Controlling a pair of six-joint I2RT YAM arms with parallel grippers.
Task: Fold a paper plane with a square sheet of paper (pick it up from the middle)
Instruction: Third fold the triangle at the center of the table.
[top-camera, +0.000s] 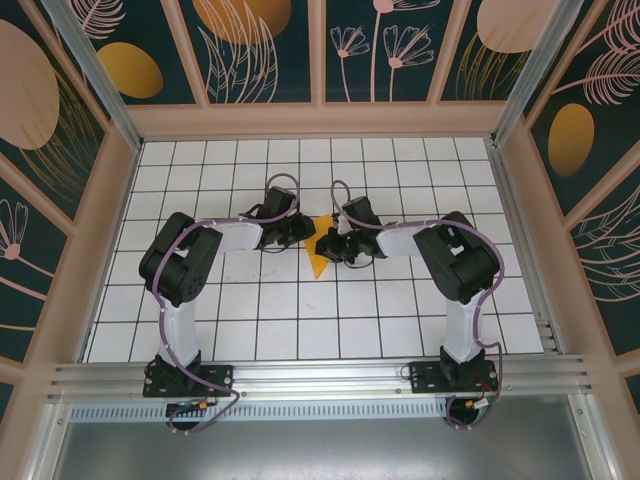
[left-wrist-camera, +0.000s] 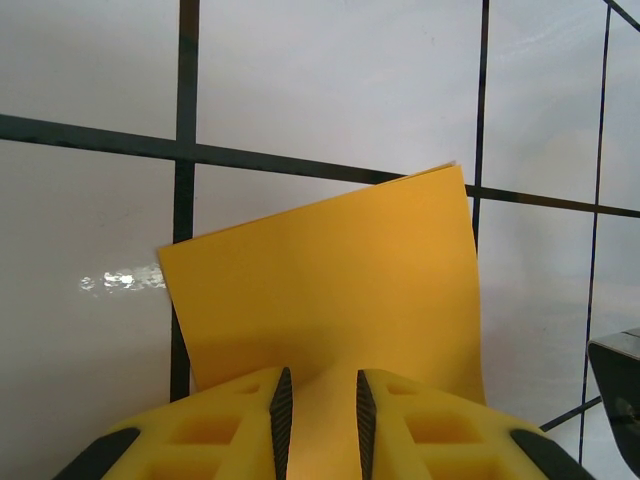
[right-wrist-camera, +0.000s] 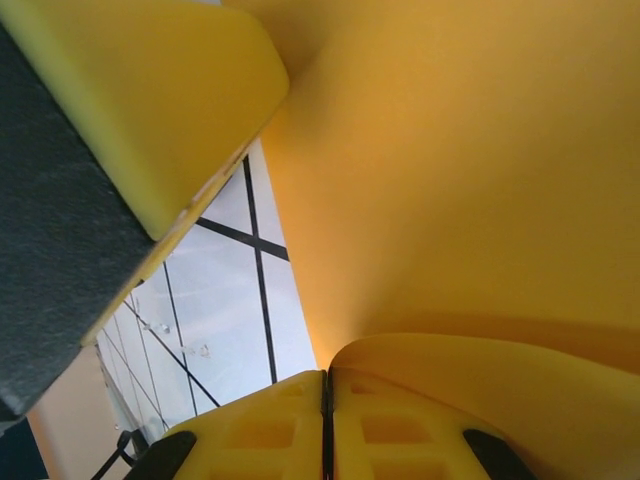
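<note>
Enclosing everything are dark walls (top-camera: 250, 50) painted with pale plants and orange ovals, and within them lies the white desk (top-camera: 400, 300) ruled into a black grid, with a metal rail (top-camera: 320, 375) along its near edge. Bolted there, the left arm (top-camera: 185, 260) and the right arm (top-camera: 460, 260) each bend inward, so that their wrists meet near the middle of the desk. The left claw (top-camera: 298, 232) and the right claw (top-camera: 338, 247) face each other just apart, with the orange-yellow sheet of paper (top-camera: 319, 258) between them; from above it reads as a small pointed shape, its tip toward the rail. On the left wrist camera the left claw (left-wrist-camera: 322, 420) has its yellow fingers (left-wrist-camera: 220, 425) a narrow gap apart, and the sheet of paper (left-wrist-camera: 330, 290) runs down into that gap, its far corners over the grid; I cannot tell whether the pads press on it or merely flank it. On the right wrist camera the right claw (right-wrist-camera: 326, 420) is closed to a thin seam, and the sheet of paper (right-wrist-camera: 470, 180) curls up out of that seam, pinched there and raised off the desk. One finger (right-wrist-camera: 150, 90) of the left claw, yellow with a dark pad, stands just beside the sheet's edge.
</note>
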